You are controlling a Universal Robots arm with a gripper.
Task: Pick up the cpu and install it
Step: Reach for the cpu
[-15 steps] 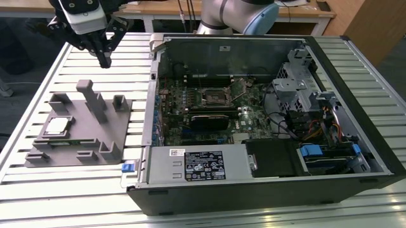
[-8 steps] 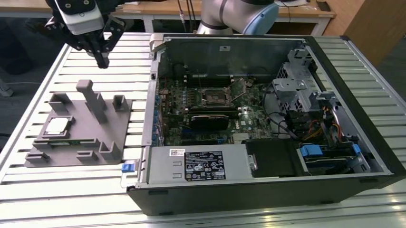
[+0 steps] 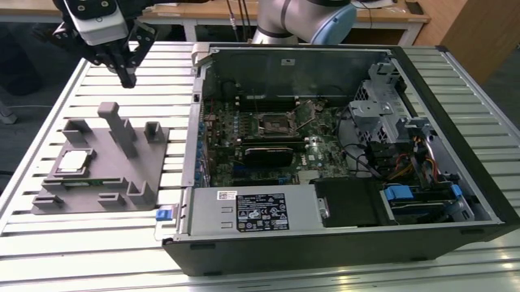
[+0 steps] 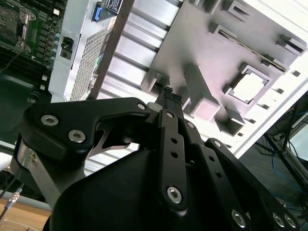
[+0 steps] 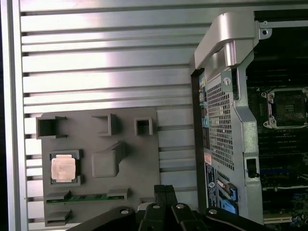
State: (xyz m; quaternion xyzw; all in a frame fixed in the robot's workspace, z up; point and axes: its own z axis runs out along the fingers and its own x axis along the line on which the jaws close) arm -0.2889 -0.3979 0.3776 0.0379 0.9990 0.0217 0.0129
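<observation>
The cpu [image 3: 73,160] is a small shiny square chip resting in a recess of the grey plastic tray [image 3: 122,194] at the exterior view's left; both wrist views show the cpu [image 5: 64,169] [image 4: 249,86] too. My gripper [image 3: 126,81] hangs in the air above the far end of the tray, well clear of the chip, with its black fingers [image 5: 165,192] pressed together and nothing between them. The silvery socket frame [image 3: 272,123] sits open on the motherboard inside the computer case, and the socket [image 5: 288,107] shows in the first wrist view.
The open computer case [image 3: 422,91] lies on a slatted aluminium table [image 3: 122,67], with drive bays, cables and a power supply [image 3: 256,210] inside. The tray carries upright grey posts [image 3: 119,125] and a green memory stick [image 5: 86,197] near the chip.
</observation>
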